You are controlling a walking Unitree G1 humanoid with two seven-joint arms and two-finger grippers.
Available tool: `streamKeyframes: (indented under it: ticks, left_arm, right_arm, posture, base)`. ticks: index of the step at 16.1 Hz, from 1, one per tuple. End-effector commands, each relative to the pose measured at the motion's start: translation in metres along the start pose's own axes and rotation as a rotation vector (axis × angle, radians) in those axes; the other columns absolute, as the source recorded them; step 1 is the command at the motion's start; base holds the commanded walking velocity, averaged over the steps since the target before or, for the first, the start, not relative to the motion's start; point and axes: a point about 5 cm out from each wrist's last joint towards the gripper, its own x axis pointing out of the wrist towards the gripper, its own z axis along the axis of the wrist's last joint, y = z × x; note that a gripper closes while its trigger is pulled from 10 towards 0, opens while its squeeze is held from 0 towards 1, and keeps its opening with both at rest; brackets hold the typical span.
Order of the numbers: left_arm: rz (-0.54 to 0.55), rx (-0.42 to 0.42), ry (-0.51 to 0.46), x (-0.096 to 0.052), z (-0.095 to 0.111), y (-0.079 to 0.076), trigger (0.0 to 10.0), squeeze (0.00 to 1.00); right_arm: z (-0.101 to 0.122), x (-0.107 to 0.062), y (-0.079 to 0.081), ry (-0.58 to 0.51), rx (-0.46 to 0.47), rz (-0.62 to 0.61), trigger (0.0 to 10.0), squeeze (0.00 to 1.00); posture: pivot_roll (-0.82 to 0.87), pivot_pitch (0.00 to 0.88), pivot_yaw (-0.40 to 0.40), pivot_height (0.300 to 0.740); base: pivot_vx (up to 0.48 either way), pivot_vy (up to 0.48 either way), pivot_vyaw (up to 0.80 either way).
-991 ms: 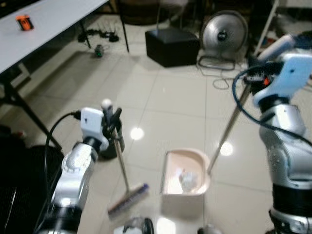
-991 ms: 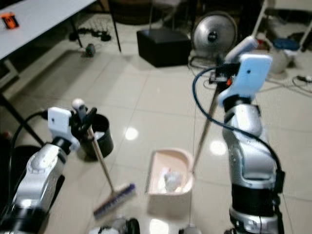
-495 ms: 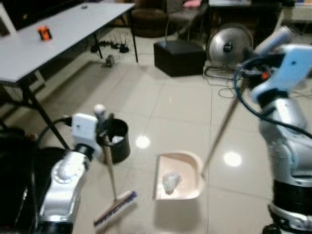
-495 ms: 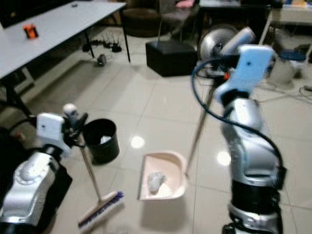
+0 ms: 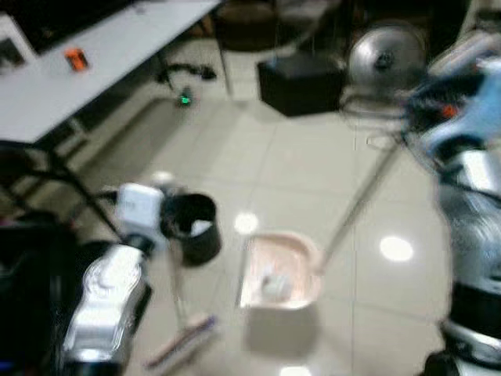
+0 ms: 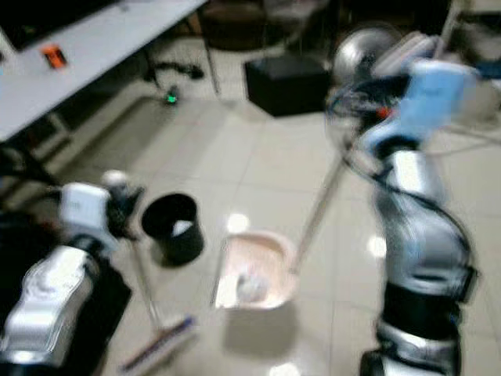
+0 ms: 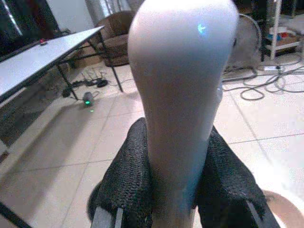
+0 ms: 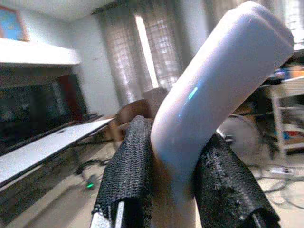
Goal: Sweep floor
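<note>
Gripping the broom (image 5: 178, 313) handle, the left claw (image 7: 176, 185) has carried it, with the dustpan (image 5: 275, 270) the right claw (image 8: 173, 183) clamps by its handle, closer to the black bin (image 5: 192, 227), so emptying seems next. Beyond stand a desk (image 5: 94, 59), box (image 5: 301, 74) and fan (image 5: 387, 55).

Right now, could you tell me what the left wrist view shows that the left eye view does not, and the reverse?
The left wrist view alone shows the left gripper's fingers clamped on the broom handle. The left eye view instead shows the broom head on the floor, the black bin, and the dustpan holding debris, its handle running up to the right gripper. Both share the grey table and tiled floor.
</note>
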Motion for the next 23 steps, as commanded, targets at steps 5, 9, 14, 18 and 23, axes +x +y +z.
streamKeyframes:
  ticks: [5,9,14,18,23]
  left_arm:
    - [0.079,0.000,-0.030,-0.005,0.006,0.008,10.0,0.00]
    - [0.090,-0.010,-0.022,-0.010,0.003,0.006,10.0,0.00]
    - [0.105,-0.007,-0.016,-0.012,0.002,0.007,10.0,0.00]
    - [0.101,-0.009,-0.017,-0.012,0.001,0.005,10.0,0.00]
    - [0.098,-0.001,-0.008,-0.014,0.000,0.007,10.0,0.00]
  right_arm:
    - [0.017,0.010,0.023,-0.068,0.002,0.090,10.0,0.00]
    - [0.018,0.014,0.026,-0.084,0.066,0.092,10.0,0.00]
    - [0.019,0.017,0.030,-0.093,0.119,0.092,10.0,0.00]
    - [0.021,0.018,0.031,-0.092,0.114,0.100,10.0,0.00]
    - [0.020,0.018,0.027,-0.098,0.148,0.075,10.0,0.00]
  posture:
    - [0.02,0.000,0.085,0.740]
    - [0.03,0.000,0.076,0.740]
    - [0.03,0.000,0.073,0.740]
    - [0.03,0.000,0.071,0.740]
    - [0.04,0.000,0.075,0.740]
  base:
    - [0.370,0.000,0.31]
    - [0.373,0.000,0.39]
    - [0.370,0.000,0.00]
    - [0.375,0.000,0.37]
    - [0.376,0.000,0.00]
